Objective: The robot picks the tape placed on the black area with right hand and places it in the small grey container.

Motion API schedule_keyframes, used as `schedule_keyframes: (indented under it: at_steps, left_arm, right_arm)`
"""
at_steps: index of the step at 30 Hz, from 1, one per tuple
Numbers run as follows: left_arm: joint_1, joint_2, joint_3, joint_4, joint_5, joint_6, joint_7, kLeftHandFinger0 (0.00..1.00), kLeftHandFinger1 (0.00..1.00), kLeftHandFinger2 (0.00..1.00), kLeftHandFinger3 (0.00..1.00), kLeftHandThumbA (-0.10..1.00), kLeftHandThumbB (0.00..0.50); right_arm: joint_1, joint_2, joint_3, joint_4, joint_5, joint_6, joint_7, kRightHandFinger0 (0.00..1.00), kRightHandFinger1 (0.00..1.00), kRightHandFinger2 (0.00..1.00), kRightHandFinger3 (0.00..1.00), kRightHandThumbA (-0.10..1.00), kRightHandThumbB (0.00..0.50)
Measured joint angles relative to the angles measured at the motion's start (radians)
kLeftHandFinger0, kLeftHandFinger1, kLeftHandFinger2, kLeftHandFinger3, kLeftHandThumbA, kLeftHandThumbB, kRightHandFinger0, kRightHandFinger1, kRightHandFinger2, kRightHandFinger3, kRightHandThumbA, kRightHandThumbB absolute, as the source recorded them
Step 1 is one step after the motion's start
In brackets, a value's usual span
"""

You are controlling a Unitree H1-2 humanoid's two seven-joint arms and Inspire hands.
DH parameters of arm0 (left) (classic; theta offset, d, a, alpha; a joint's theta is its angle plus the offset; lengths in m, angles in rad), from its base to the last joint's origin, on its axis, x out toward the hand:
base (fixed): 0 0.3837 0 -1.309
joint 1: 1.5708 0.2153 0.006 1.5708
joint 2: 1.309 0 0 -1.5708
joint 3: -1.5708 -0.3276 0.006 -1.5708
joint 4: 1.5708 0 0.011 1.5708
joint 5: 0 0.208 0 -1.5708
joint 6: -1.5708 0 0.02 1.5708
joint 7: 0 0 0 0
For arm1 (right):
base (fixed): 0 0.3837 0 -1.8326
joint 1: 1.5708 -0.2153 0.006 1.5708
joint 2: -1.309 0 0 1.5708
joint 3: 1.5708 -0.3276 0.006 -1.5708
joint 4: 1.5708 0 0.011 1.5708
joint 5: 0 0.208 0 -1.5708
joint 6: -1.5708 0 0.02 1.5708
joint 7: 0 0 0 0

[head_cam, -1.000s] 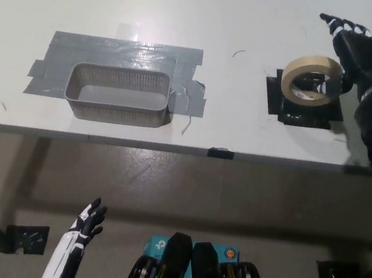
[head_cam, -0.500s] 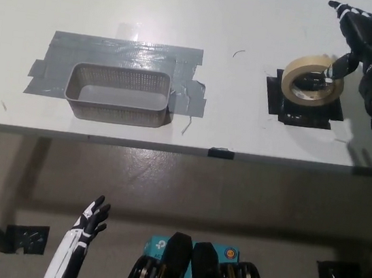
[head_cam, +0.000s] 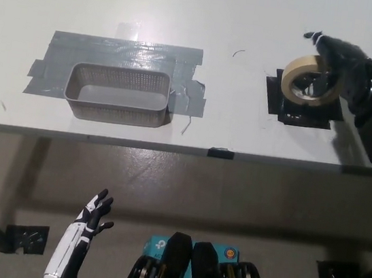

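Tape [head_cam: 310,81] is seen on the black area [head_cam: 301,110], still lying flat because the open right hand [head_cam: 346,67] is only coming over its right side, not yet lifting it. The small grey container [head_cam: 119,95] is kept in place by grey strips stuck to the table [head_cam: 257,18], well apart to the left. The left hand [head_cam: 96,213] is held low below the table edge, empty with fingers spread, since it is not needed.

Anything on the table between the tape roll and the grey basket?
Head view: between tape roll and grey basket lie grey tape strips and a small dark mark; otherwise bare table.
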Motion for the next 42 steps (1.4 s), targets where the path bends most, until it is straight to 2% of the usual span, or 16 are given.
schedule_keyframes:
  at_steps: [1,2,3,4,5,6,7,12,14,25,29,30,31,32,36,42]
  left_arm:
    - [0.0,0.0,0.0,0.0,0.0,0.0,0.0,0.88,1.0,1.0,1.0,1.0,0.0]
    - [0.001,0.0,-0.001,0.0,0.0,0.0,0.0,0.88,1.0,1.0,1.0,1.0,0.0]
    - [0.001,0.0,-0.003,-0.001,0.0,0.0,0.0,0.88,1.0,1.0,1.0,1.0,0.0]
    - [0.001,0.0,-0.004,-0.001,0.0,0.0,0.0,0.88,1.0,1.0,1.0,1.0,0.0]
    - [0.001,0.0,-0.004,0.0,0.0,0.001,0.0,0.88,1.0,1.0,1.0,1.0,0.001]
    - [0.001,0.0,-0.004,0.0,0.0,0.001,0.0,0.88,1.0,1.0,1.0,1.0,0.0]
    - [0.001,0.0,-0.004,0.0,0.0,0.001,0.0,0.88,1.0,1.0,1.0,1.0,0.011]
    - [0.001,0.0,-0.004,0.0,0.0,0.002,0.0,0.85,1.0,1.0,1.0,1.0,0.019]
    - [0.001,0.0,-0.004,0.0,0.001,0.002,0.0,0.84,1.0,1.0,1.0,1.0,0.007]
    - [-0.002,0.004,-0.004,0.0,0.005,0.0,0.0,0.82,1.0,1.0,1.0,1.0,0.0]
    - [-0.007,0.01,-0.003,-0.001,0.005,0.0,0.0,0.79,0.99,1.0,1.0,1.0,0.0]
    - [-0.008,0.011,-0.003,-0.001,0.005,0.0,0.0,0.79,0.99,1.0,1.0,1.0,0.004]
    - [-0.008,0.012,-0.003,-0.001,0.006,-0.001,0.0,0.79,0.98,1.0,1.0,1.0,0.001]
    - [-0.008,0.012,-0.003,0.0,0.006,-0.001,0.0,0.79,0.98,1.0,1.0,1.0,0.003]
    - [-0.008,0.013,-0.003,0.0,0.006,-0.001,0.0,0.79,0.97,1.0,1.0,1.0,0.019]
    - [-0.008,0.013,-0.005,0.0,0.01,-0.007,0.0,0.75,0.93,1.0,1.0,1.0,0.045]
  right_arm:
    - [-0.006,0.006,0.004,0.016,0.0,-0.003,-0.002,1.0,1.0,1.0,1.0,0.38,0.391]
    - [-0.015,0.016,0.006,0.042,0.0,-0.01,-0.013,1.0,0.89,0.95,1.0,0.24,0.385]
    - [-0.017,0.023,0.006,0.058,0.001,-0.018,-0.028,0.73,0.71,0.77,0.94,0.19,0.361]
    - [-0.017,0.034,0.006,0.073,0.001,-0.032,-0.053,0.3,0.37,0.49,0.58,-0.05,0.292]
    - [-0.015,0.038,0.006,0.079,0.001,-0.039,-0.068,0.07,0.24,0.39,0.41,-0.1,0.213]
    - [-0.013,0.044,0.008,0.086,0.0,-0.048,-0.09,0.01,0.25,0.45,0.42,-0.1,0.208]
    - [-0.01,0.048,0.012,0.092,-0.003,-0.054,-0.112,0.0,0.36,0.67,0.49,-0.1,0.211]
    - [-0.005,0.051,0.062,0.126,-0.026,-0.091,-0.204,0.09,0.62,0.97,0.76,-0.1,0.193]
    - [-0.002,0.051,0.089,0.136,-0.036,-0.104,-0.242,0.1,0.62,0.99,0.88,-0.1,0.208]
    - [0.003,0.055,0.202,0.185,-0.081,-0.2,-0.423,0.16,0.67,1.0,1.0,-0.1,0.2]
    - [-0.002,0.054,0.209,0.192,-0.084,-0.232,-0.465,0.14,0.61,0.98,0.83,-0.1,0.238]
    - [-0.004,0.053,0.208,0.192,-0.084,-0.237,-0.474,0.14,0.6,0.97,0.83,-0.1,0.237]
    - [-0.006,0.053,0.208,0.192,-0.085,-0.244,-0.486,0.16,0.67,1.0,0.97,-0.1,0.168]
    - [-0.009,0.053,0.208,0.192,-0.085,-0.249,-0.499,0.2,0.68,1.0,0.98,-0.1,0.21]
    - [-0.023,0.054,0.203,0.187,-0.087,-0.274,-0.559,0.0,0.34,0.78,0.73,-0.1,0.202]
    - [-0.059,0.08,0.194,0.134,-0.093,-0.296,-0.62,0.07,0.39,0.81,0.69,-0.1,0.198]
